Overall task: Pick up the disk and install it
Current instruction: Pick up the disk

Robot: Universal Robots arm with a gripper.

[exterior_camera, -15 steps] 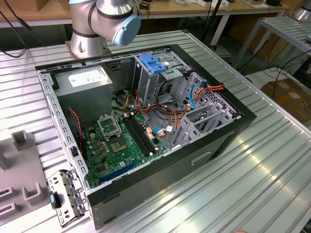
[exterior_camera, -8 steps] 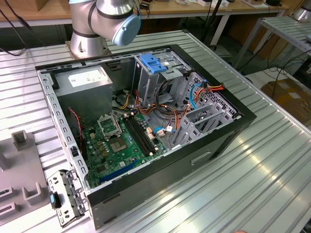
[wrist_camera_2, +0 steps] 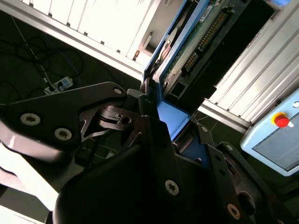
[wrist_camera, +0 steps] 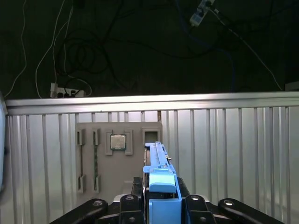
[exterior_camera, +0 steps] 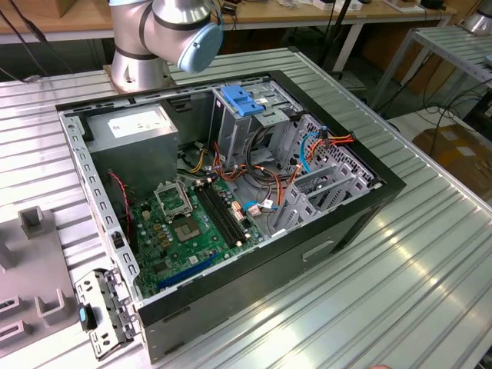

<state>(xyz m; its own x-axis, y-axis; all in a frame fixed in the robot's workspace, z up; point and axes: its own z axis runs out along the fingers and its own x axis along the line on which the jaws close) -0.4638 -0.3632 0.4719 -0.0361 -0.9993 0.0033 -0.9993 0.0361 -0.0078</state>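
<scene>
Dark gripper (wrist_camera: pixel 161 200) linkages sit closest in the first wrist view, jaws drawn narrow and clamped on the disk (wrist_camera: pixel 159 161), which stands edge-on with its blue rail facing the lens and free space on both flanks. Beyond it a grey fixture plate (wrist_camera: pixel 119 175) lies on the ribbed table (wrist_camera: pixel 224 149), whose long edge meets dark floor. In the exterior view, the table carries the open computer case (exterior_camera: pixel 338 223).

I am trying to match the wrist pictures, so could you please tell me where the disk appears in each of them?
Second wrist view: the disk is seen broadside, circuit board showing, its blue frame clamped in the gripper.
First wrist view: the disk is edge-on between the gripper's links, before the grey tray.
Shared landmark: the ribbed metal table, which in the exterior view carries the computer case.
</scene>
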